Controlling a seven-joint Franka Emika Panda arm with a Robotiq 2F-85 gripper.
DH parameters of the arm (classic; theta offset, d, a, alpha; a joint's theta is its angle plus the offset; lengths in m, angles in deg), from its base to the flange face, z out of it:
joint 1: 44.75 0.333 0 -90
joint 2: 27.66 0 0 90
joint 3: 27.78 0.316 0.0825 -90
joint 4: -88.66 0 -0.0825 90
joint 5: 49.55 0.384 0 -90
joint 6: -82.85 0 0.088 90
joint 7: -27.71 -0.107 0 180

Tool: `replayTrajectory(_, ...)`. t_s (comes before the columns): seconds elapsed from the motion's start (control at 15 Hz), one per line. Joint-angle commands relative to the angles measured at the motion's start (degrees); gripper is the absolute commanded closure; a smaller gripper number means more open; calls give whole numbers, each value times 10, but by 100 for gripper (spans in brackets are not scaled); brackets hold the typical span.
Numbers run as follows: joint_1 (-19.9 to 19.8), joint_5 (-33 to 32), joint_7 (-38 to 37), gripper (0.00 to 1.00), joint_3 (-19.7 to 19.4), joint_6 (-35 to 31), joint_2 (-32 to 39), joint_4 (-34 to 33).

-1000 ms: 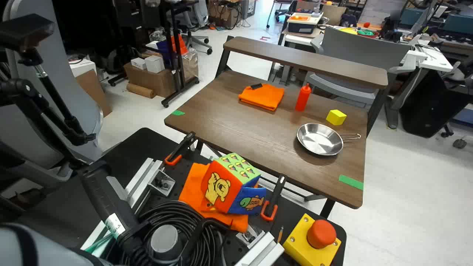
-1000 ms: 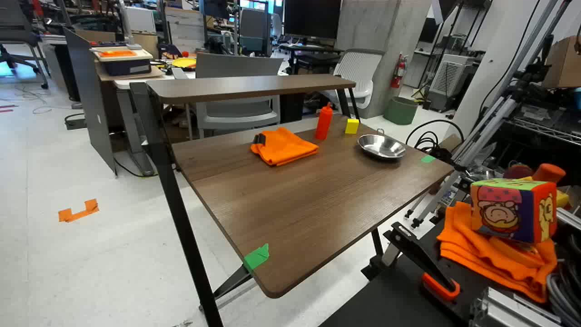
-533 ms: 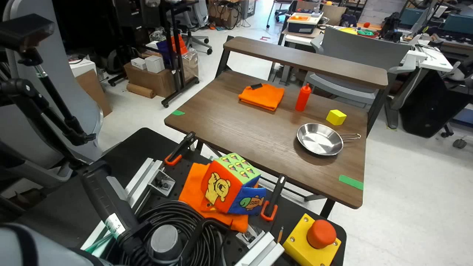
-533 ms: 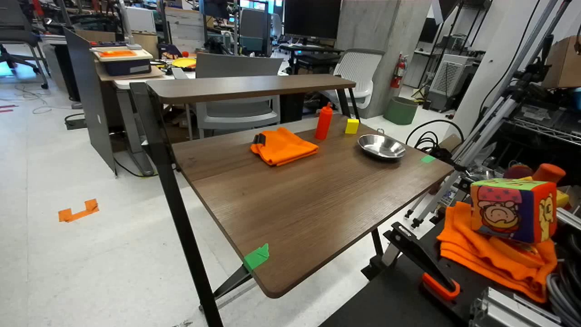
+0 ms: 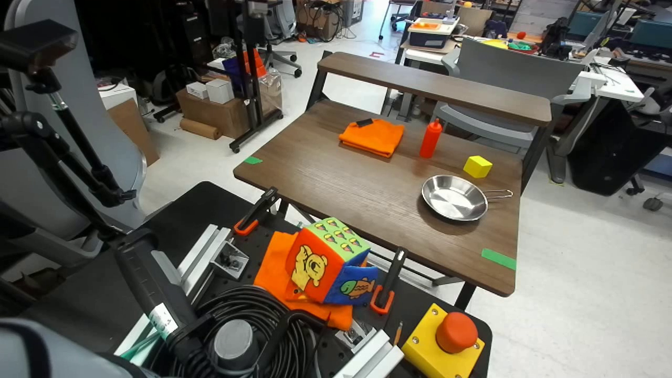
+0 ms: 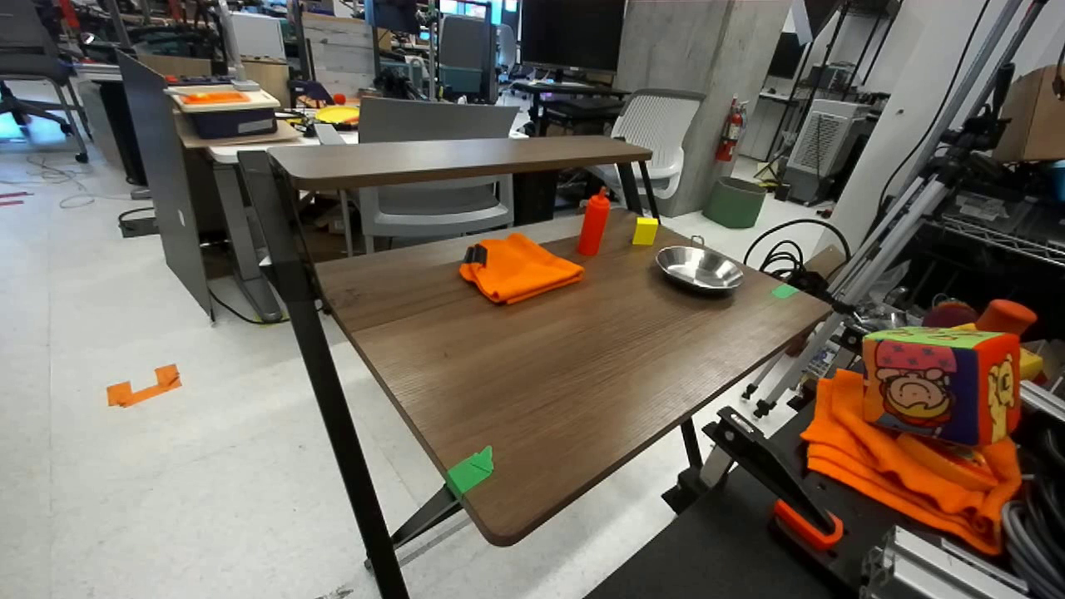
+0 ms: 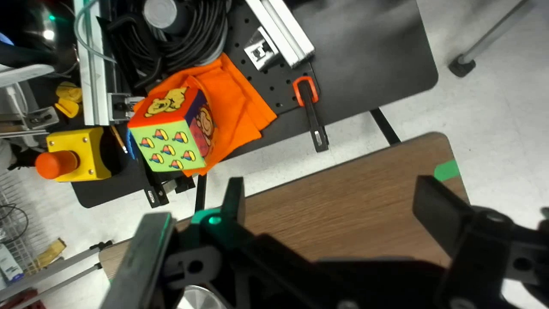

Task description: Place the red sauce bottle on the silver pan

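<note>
The red sauce bottle (image 5: 430,139) stands upright on the brown table (image 5: 336,168), near its back edge. It also shows in an exterior view (image 6: 594,223). It is out of view in the wrist view. The silver pan (image 5: 454,198) lies on the table in front of the bottle, with its wire handle out to the side; it shows in an exterior view (image 6: 700,269). Only a bit of its rim shows low in the wrist view (image 7: 199,298). My gripper (image 7: 329,193) is open and empty, above the table. I cannot make it out clearly in the exterior views.
A yellow cube (image 5: 478,166) lies between bottle and pan. A folded orange cloth (image 5: 371,137) lies beside the bottle. A raised shelf (image 5: 436,86) spans the table's back. A picture cube (image 7: 171,128), clamps and a yellow stop-button box (image 7: 79,154) sit on the black base.
A dark shape at the top edge of an exterior view has shifted right. The bottle, pan, cube and cloth have not moved.
</note>
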Motion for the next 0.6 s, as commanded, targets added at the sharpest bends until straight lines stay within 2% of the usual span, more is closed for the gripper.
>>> replayTrajectory(0.0, -20, -3, 0, 0, -45, -72, 89, -54)
replayTrajectory(0.27, -37, -5, 35, 0, -101, -158, 190, -120)
replayTrajectory(0.53, -47, 3, 72, 0, -151, -188, 281, -205)
